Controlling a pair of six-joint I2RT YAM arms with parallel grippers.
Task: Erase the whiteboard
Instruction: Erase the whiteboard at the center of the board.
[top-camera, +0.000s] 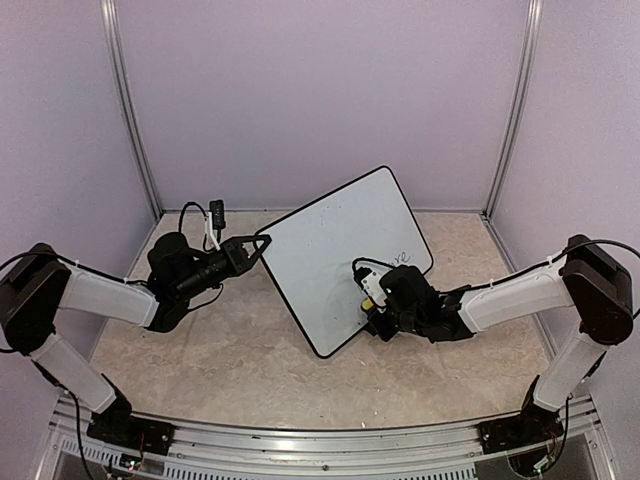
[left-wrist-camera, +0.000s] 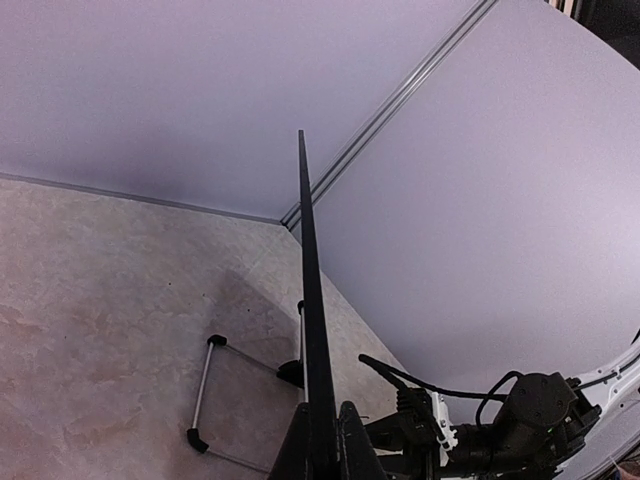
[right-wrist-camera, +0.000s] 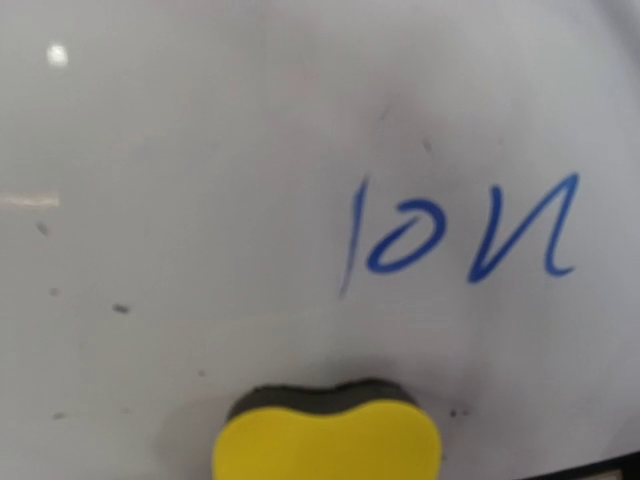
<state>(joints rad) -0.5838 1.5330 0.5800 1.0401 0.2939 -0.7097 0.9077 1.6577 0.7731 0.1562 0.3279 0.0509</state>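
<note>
Barely started, tbh. The whiteboard (top-camera: 330, 250) is held tilted up, its edge pinched tight in the left gripper (top-camera: 261, 243). A yellow sponge (right-wrist-camera: 328, 445) is squeezed in the right gripper (top-camera: 372, 305) and pressed flat on the board. The blue writing (right-wrist-camera: 460, 235) just past those fingertips isn't wiped yet.

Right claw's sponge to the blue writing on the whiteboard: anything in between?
Nothing visible. In the right wrist view, only bare whiteboard lies between the right claw's sponge and the blue writing up and to the right of it. The left claw grips the whiteboard's edge, well off that path.
</note>
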